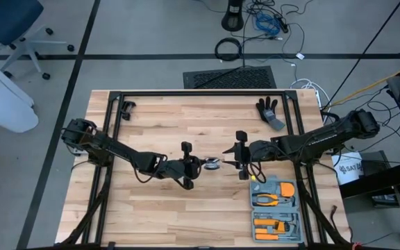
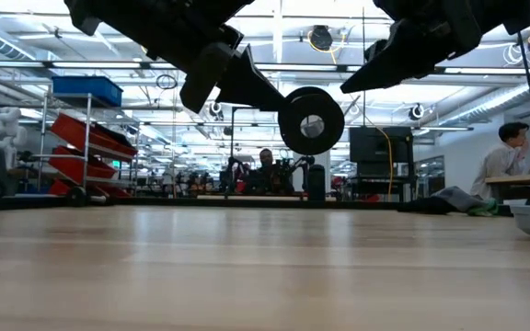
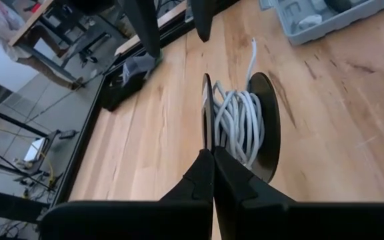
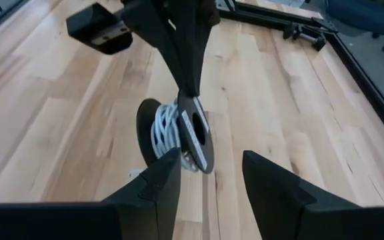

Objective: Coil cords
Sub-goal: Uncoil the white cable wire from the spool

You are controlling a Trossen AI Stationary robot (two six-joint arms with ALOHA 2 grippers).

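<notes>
A small black reel with white cord wound between its two discs hangs above the middle of the table. In the low view the reel shows its round face with a pale centre, clear of the wood. My left gripper is shut on it, coming from the table's left. A short free end of the cord sticks out past the reel. My right gripper is open just right of the reel, its fingers pointing at it, and I see no touch. My left gripper pinches the rim of one black disc between its two shut fingers, which lie flat along either face of that disc. The fingers slant down from the table's left. The reel hangs on edge, lifted clear of the table, its axle level.
A grey tool tray with orange pliers lies at the near right. A black glove lies at the far right. A black frame rail runs along the far edge. A person sits in the room beyond.
</notes>
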